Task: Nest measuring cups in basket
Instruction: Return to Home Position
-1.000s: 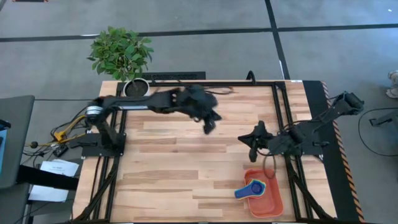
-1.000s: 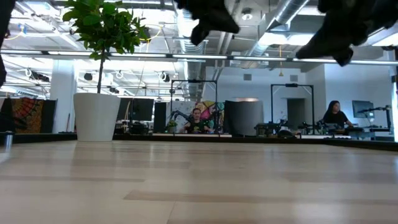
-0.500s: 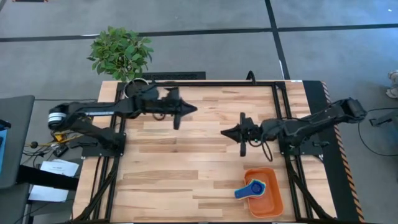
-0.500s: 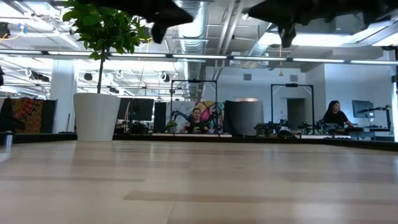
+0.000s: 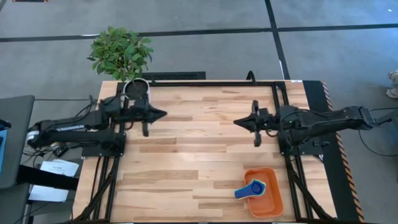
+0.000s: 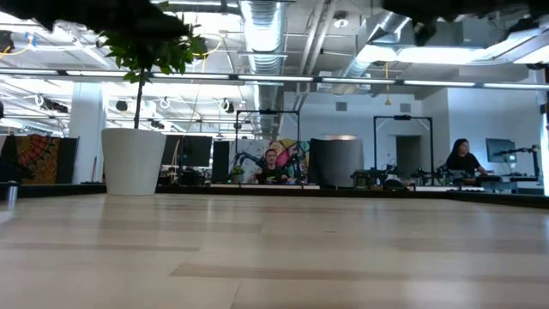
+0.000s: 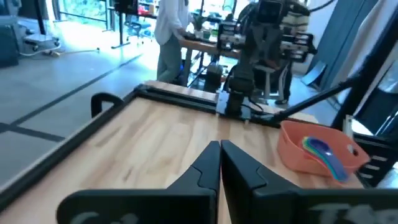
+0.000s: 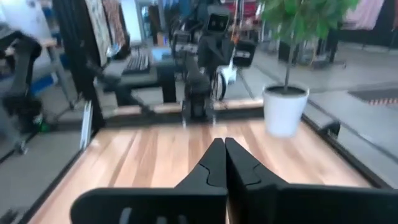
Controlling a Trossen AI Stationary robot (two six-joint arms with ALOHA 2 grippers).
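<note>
The orange basket (image 5: 264, 191) lies near the table's near right corner, with nested measuring cups (image 5: 254, 188) inside; a blue handle sticks out over its left rim. The left wrist view shows the basket (image 7: 311, 149) with the stacked cups (image 7: 321, 151). My left gripper (image 5: 163, 114) is shut, raised above the far left part of the table near the plant pot. My right gripper (image 5: 237, 122) is shut too, raised over the table right of centre, far from the basket. In their wrist views the left gripper (image 7: 220, 149) and the right gripper (image 8: 224, 148) show their fingers together, holding nothing.
A white pot with a green plant (image 5: 135, 88) stands at the far left corner, close to my left arm. Black frame rails (image 5: 280, 106) run along the table's sides. Bare wood (image 5: 193, 162) spans the middle. People sit at desks in the room beyond (image 6: 463, 160).
Both arms have drawn back. My left gripper moved from the table's far middle toward the left edge, ending by the plant pot. My right gripper swung out toward the centre, then pulled back toward the right. Basket and cups stayed put.
</note>
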